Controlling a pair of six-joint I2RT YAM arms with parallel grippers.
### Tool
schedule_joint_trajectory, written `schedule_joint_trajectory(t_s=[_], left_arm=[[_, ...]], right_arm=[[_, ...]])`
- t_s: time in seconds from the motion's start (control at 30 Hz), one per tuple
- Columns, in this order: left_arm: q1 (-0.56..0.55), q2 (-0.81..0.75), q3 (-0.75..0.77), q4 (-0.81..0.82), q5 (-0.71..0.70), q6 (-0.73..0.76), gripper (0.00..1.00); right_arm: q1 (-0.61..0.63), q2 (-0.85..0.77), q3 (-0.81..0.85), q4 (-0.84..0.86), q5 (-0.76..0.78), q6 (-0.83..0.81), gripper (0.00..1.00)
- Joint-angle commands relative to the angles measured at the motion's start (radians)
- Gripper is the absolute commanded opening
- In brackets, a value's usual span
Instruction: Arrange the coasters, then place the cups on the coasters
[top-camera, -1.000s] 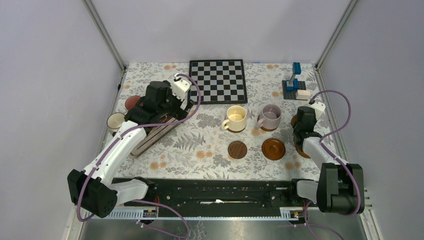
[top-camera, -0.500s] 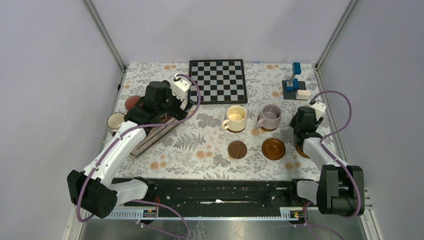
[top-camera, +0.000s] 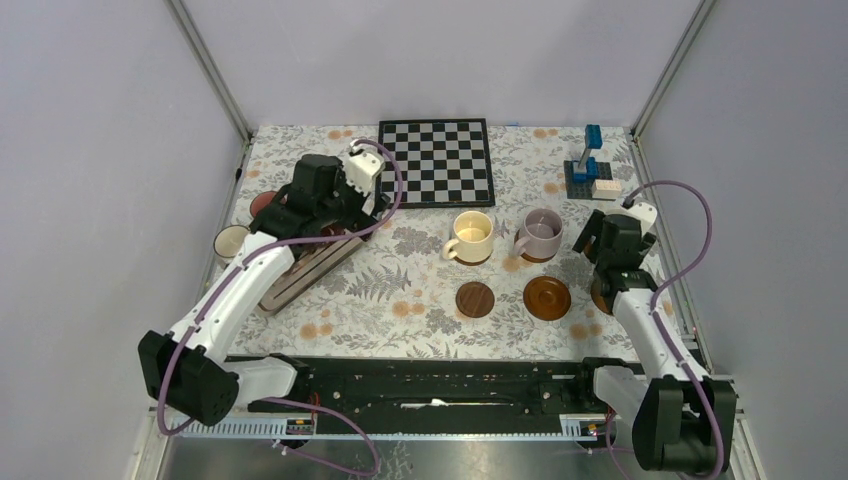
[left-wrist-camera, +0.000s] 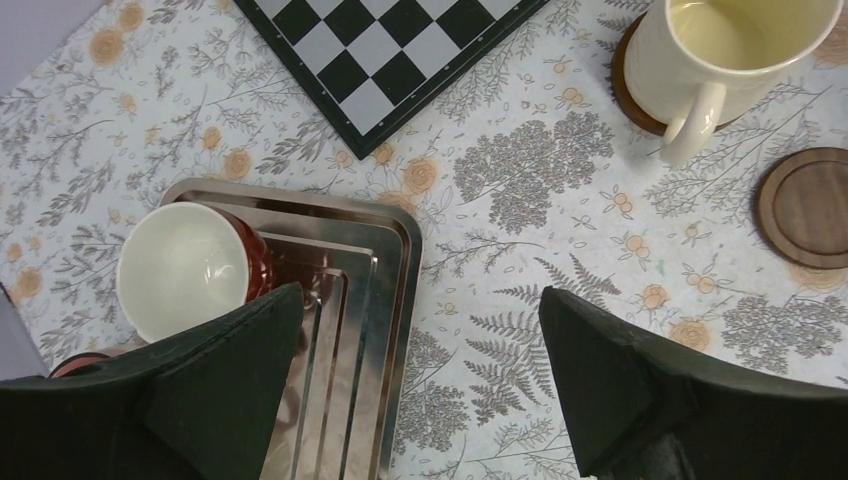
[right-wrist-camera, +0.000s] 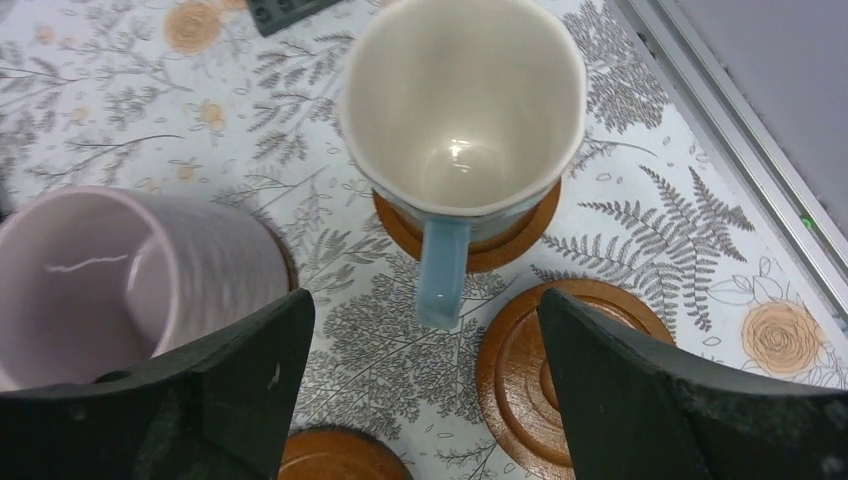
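The blue mug (right-wrist-camera: 465, 120) is sitting upright on its coaster (right-wrist-camera: 520, 235), right of the chessboard (top-camera: 436, 160) and nearer the arms, with its handle pointing at the right gripper (right-wrist-camera: 425, 330). That gripper is hanging wide open, one finger on either side of the handle, touching nothing and holding nothing. In my judgement the mug is standing as placed, and the handle is facing this way because the grip is taken there.

The lilac mug (top-camera: 540, 233) and the cream mug (top-camera: 470, 235) are each resting on a coaster just on the near side of the chessboard, making a row with the blue mug.

The left gripper (left-wrist-camera: 420, 330) is hovering fully open and empty over the edge of the tray (left-wrist-camera: 370, 290), left of the chessboard and nearer. The red mug (left-wrist-camera: 185, 270) is waiting there, and the gripper appears to be lining up for that pick-up.

**Count**
- **Coasters:** six are showing. Three are under mugs and three are bare: the dark coaster (top-camera: 475, 298), the brown coaster (top-camera: 547, 297) and the end coaster (right-wrist-camera: 570, 370), all nearer than the row.
- **Mugs:** five are certain, including the white mug (top-camera: 232, 240) far left of the chessboard. A reddish round thing (top-camera: 262, 203) beside it is too small to identify.
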Motion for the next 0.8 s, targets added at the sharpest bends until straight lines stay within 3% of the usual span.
schedule_joint_trajectory(t_s=[0.0,0.13,0.37,0.57,0.77], left_arm=[[0.01,0.03,0.086,-0.031,0.071,-0.047,0.99],[0.021,0.063,0.119,-0.077,0.103,-0.063,0.99],[0.12,0.116,0.156,-0.128,0.2,-0.1,0.99],[0.281,0.203,0.183,-0.202,0.265,-0.082,0.99],[0.46,0.2,0.114,-0.214,0.295,-0.08,0.97]], right_arm=[[0.007,-0.07,0.089,-0.113,-0.103,-0.069,0.91],[0.007,-0.098,0.181,-0.245,-0.182,-0.166,0.99],[0.006,0.003,0.455,-0.436,-0.414,-0.296,1.0],[0.007,0.101,0.608,-0.463,-0.682,-0.308,1.0],[0.018,0.16,0.598,-0.441,-0.798,-0.279,1.0]])
